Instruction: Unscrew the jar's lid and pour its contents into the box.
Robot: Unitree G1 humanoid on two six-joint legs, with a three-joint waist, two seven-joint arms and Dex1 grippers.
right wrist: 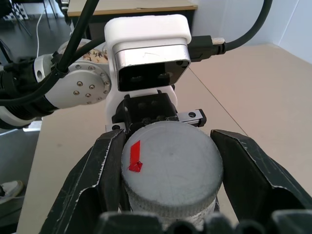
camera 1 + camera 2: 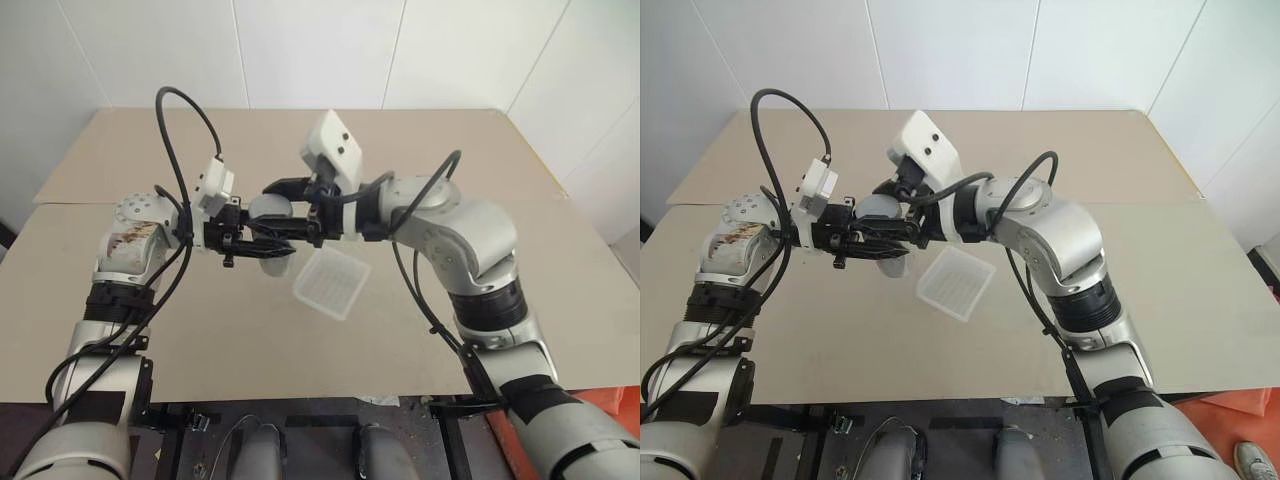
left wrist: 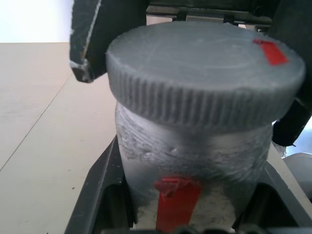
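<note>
Left hand (image 2: pixel 262 243) clamps the jar (image 3: pixel 195 161); right hand (image 1: pixel 168 185) straddles its lid (image 1: pixel 170 165), narrowly parted, grip unclear.

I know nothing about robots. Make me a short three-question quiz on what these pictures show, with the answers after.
1. True or false: the lid is already off the jar.
2. Which gripper holds the jar's body: A left gripper, B right gripper?
3. Fill in: the box lies on the ____ below the jar.

Key: 1 false, it sits on the jar. 2 A; the right gripper's fingers flank the lid. 3 table.
</note>
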